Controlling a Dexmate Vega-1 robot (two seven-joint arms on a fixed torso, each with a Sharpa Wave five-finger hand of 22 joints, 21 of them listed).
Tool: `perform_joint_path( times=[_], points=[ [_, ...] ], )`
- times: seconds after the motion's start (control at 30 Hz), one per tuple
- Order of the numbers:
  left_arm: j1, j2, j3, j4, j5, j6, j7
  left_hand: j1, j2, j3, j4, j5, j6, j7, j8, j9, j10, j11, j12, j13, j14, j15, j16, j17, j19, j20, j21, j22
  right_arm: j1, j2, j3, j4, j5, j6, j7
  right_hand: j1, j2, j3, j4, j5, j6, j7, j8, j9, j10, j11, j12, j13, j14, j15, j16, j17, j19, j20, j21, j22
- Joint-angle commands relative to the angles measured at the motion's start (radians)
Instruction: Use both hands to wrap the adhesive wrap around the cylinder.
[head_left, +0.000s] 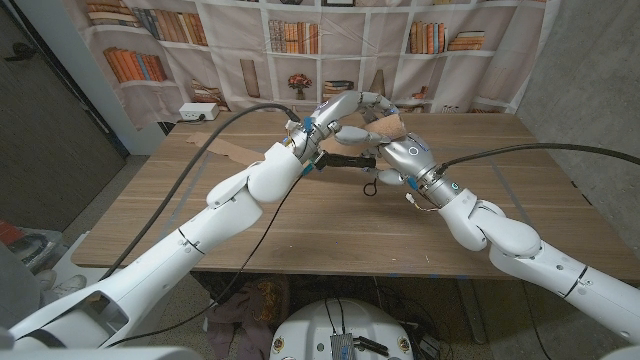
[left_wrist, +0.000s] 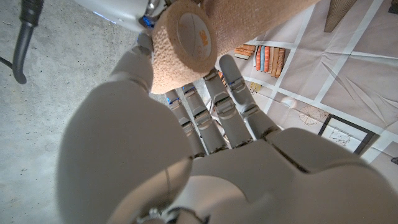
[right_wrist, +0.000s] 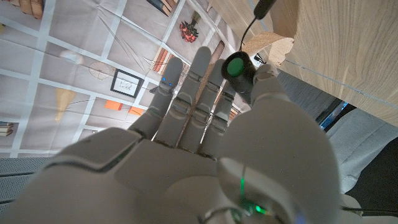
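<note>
Wrap roll held up over the desk between both hands

Wrap roll (left_wrist: 183, 43), tan and crinkled with a pale core, sits between the thumb and the fingers (left_wrist: 233, 93) of the left hand (head_left: 340, 110), well above the desk (head_left: 300, 220). A tan band runs from the roll; where it ends is cut off in the left wrist view.

Right hand (head_left: 400, 155) holds a dark rod (head_left: 345, 160) that points across toward the left hand. In the right wrist view its thumb presses on a black cap with a green centre (right_wrist: 236, 68), a thin black cord rising from it. Whether this rod is the cylinder I cannot tell; its far end is hidden behind the left hand in the head view.

Tan patch (head_left: 388, 128) shows between the two hands, too small to read. No container visible on the desk. A small dark loop (head_left: 370, 188) hangs from the rod above the desk.
</note>
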Motion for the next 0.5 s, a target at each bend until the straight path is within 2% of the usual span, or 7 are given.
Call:
perform_joint_path(
  times=[0.03, 0.3, 0.5],
  points=[
    [0.013, -0.021, 0.005, 0.013, 0.0, -0.026, 0.015, 0.185, 0.187, 0.0, 0.007, 0.004, 0.122, 0.114, 0.008, 0.039, 0.006, -0.004, 0.007, 0.005, 0.021, -0.074, 0.004, 0.003, -0.003, -0.083, 0.006, -0.001, 0.023, 0.024, -0.011, 0.021, 0.015, -0.017, 0.014, 0.114, 0.12, 0.004, 0.006, 0.006, 0.038, -0.027, 0.003, 0.004, 0.027, -0.025, -0.001, 0.003, 0.0, -0.083, -0.001, 0.003, -0.006, -0.156, 0.004, 0.0],
    [0.022, -0.027, 0.005, 0.019, 0.001, -0.035, 0.025, 0.184, 0.188, 0.0, 0.007, 0.004, 0.122, 0.114, 0.008, 0.039, 0.006, -0.004, 0.007, 0.007, 0.021, -0.074, 0.003, 0.004, -0.004, -0.084, 0.008, -0.004, 0.027, 0.047, -0.011, 0.032, 0.032, -0.047, 0.005, 0.114, 0.119, 0.003, 0.006, 0.006, 0.038, -0.027, 0.003, 0.004, 0.029, -0.025, 0.0, 0.004, 0.001, -0.083, -0.001, 0.004, -0.006, -0.156, 0.006, -0.001],
    [0.046, -0.039, -0.017, 0.017, 0.004, -0.053, 0.08, 0.184, 0.187, -0.001, 0.007, 0.005, 0.121, 0.113, 0.008, 0.038, 0.005, -0.004, 0.007, 0.007, 0.02, -0.074, 0.003, 0.004, -0.005, -0.084, 0.009, -0.006, 0.031, 0.036, -0.013, 0.036, 0.042, -0.049, 0.02, 0.113, 0.12, 0.003, 0.007, 0.006, 0.039, -0.028, 0.002, 0.004, 0.029, -0.025, -0.001, 0.005, 0.002, -0.083, -0.001, 0.004, -0.006, -0.156, 0.007, -0.003]
  ],
)
